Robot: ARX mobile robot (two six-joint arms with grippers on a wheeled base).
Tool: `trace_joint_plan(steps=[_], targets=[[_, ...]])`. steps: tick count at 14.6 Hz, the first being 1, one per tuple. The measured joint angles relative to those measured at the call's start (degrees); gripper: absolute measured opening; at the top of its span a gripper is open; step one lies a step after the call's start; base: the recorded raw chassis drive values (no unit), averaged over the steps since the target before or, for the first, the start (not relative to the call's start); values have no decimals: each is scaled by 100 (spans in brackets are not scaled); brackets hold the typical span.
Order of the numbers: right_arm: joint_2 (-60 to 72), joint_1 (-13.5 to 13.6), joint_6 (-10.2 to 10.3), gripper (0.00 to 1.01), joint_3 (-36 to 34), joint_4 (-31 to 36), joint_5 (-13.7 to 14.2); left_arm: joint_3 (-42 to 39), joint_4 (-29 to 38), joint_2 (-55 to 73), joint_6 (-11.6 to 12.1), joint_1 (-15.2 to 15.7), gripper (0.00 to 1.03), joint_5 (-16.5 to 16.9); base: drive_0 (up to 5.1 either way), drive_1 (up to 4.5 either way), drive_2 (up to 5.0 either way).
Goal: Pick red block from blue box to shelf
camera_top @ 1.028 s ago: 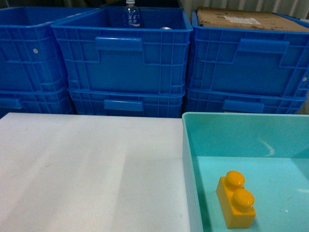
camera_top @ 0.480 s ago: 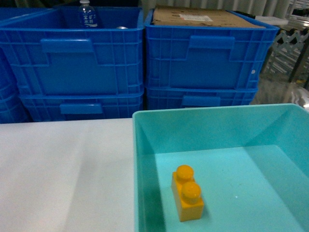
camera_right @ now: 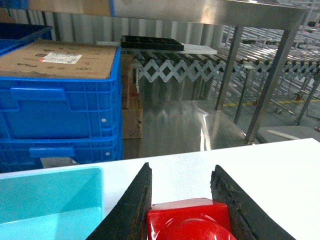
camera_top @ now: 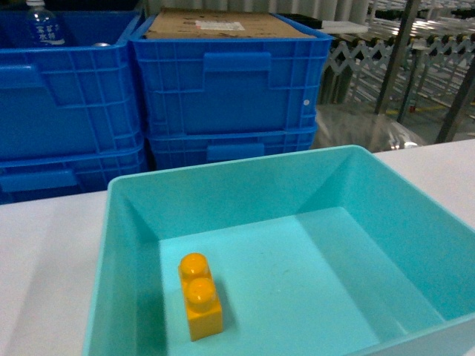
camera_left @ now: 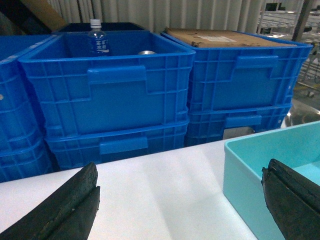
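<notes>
The red block is clamped between the black fingers of my right gripper, held above the white table just right of the blue box. The blue box is a pale turquoise bin; inside it only a yellow two-stud brick shows. The shelf stands behind the table, a steel rail across the top and shiny uprights; its uprights also show at the head view's upper right. My left gripper hangs open over bare table, left of the blue box. Neither gripper appears in the head view.
Stacked dark blue ribbed crates stand behind the table; one carries a cardboard sheet, another a water bottle. Behind the shelf run an expanding roller conveyor and a shiny floor.
The head view has swung right: the turquoise bin and the yellow brick slid left in the frame, and the steel uprights came into view at the upper right.
</notes>
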Motion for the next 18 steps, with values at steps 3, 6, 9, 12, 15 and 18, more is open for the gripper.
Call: trace_joint_plan(steps=[3, 6, 9, 12, 15, 18], targets=[[13, 35, 0, 29, 0, -11, -20, 0, -7, 0, 0, -7, 98, -11, 285, -541, -279], [11, 35, 0, 29, -7, 0, -2, 0, -4, 0, 0, -7, 98, 7, 292, -501, -288], [9, 33, 0, 29, -7, 0, 0, 0, 0, 0, 0, -9, 98, 0, 295, -365, -365], [7, 33, 0, 29, -9, -2, 0, 0, 2, 0, 2, -2, 98, 22, -38, -221, -221], [9, 7, 0, 29, -11, -9, 17, 0, 2, 0, 0, -4, 98, 7, -159, -159, -159], [7, 4, 0, 29, -11, 2, 17, 0, 0, 0, 0, -4, 98, 2, -178, -178, -178]])
